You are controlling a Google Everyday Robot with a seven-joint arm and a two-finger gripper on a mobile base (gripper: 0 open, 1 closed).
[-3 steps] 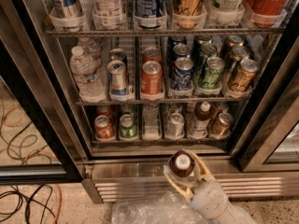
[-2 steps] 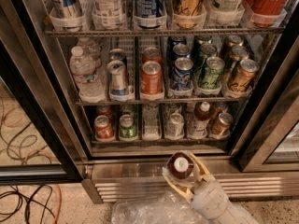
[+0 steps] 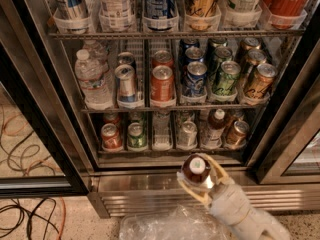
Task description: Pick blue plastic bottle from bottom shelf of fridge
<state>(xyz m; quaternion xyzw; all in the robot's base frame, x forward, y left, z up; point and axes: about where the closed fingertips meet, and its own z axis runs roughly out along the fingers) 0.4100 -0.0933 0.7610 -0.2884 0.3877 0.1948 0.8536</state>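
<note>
Stainless steel drinks cooler (image 3: 165, 184) with black-framed glass doors, racks of cans in view. Two-finger gripper (image 3: 200, 176) sits low, outside the cabinet, in front of the steel sill: below the grey wire bottom shelf (image 3: 165, 151), above the louvred base grille (image 3: 150, 201). Its pale fingers (image 3: 189, 189) are pinched onto the small dark brownish plastic bottle (image 3: 196, 168), one finger on each side of the body. The bottle's white screw cap faces the camera, so the bottle is clear of the rack and wholly in the gripper's hold. White-wrapped wrist (image 3: 235, 209) runs off toward the lower right. A second dark white-capped bottle (image 3: 216, 126) stands on the bottom shelf, between a silver can (image 3: 187, 134) and a bronze-brown can (image 3: 236, 133). Crumpled clear plastic sheet (image 3: 170, 224) lies on the floor just left of the wrist.
</note>
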